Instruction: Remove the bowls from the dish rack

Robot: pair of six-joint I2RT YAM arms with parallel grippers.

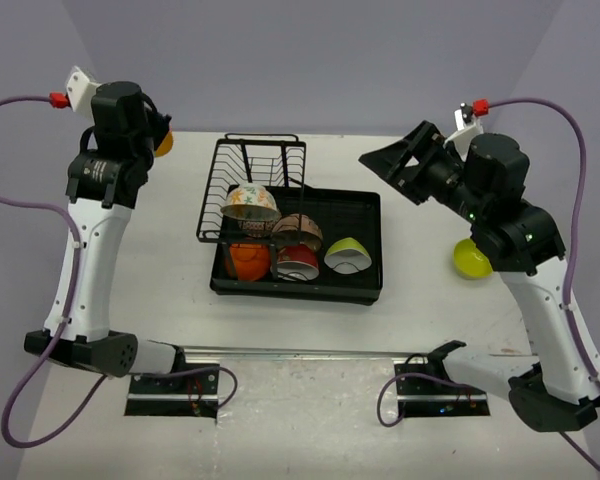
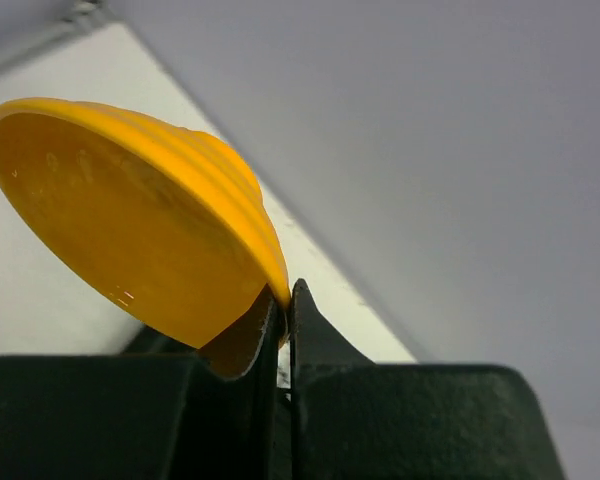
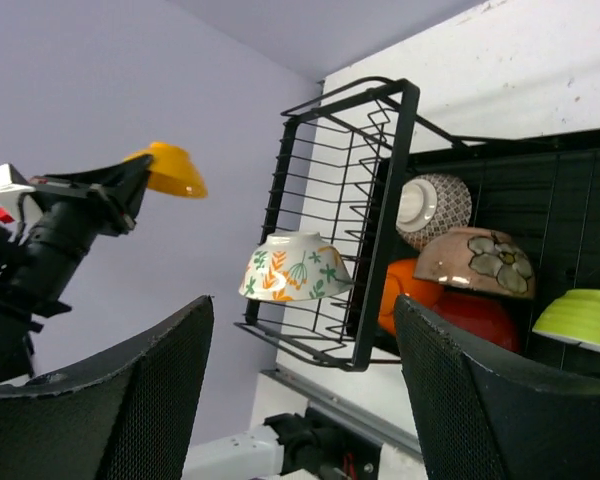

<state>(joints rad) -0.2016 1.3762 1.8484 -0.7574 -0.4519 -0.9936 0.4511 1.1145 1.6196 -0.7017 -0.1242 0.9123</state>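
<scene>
Yellow-orange bowl [image 2: 130,210] is pinched by its rim in the left gripper [image 2: 285,295], jaws clenched on the edge and the bowl tilted in the air. In the overhead view it hangs at upper left of the frame, well apart from the dish rack [image 1: 250,165]. Right gripper [image 1: 395,165] sits at upper right, fingers spread wide and grasping nothing, pointed toward the rack. The rack stands at centre of the frame, wire section behind, black tray in front. White floral bowl [image 1: 250,203] rests rim down at the front of the wire section. The tray holds a brown flowered bowl [image 1: 297,230], an orange bowl [image 1: 246,261], a red bowl [image 1: 295,266] with a white inside, and a lime green bowl [image 1: 347,254], all packed close. Right wrist view adds a speckled brown bowl [image 3: 432,205] on its side behind them. A second lime bowl [image 1: 470,260] lies on the table [image 1: 180,290] at right, partly hidden by the right arm.
</scene>
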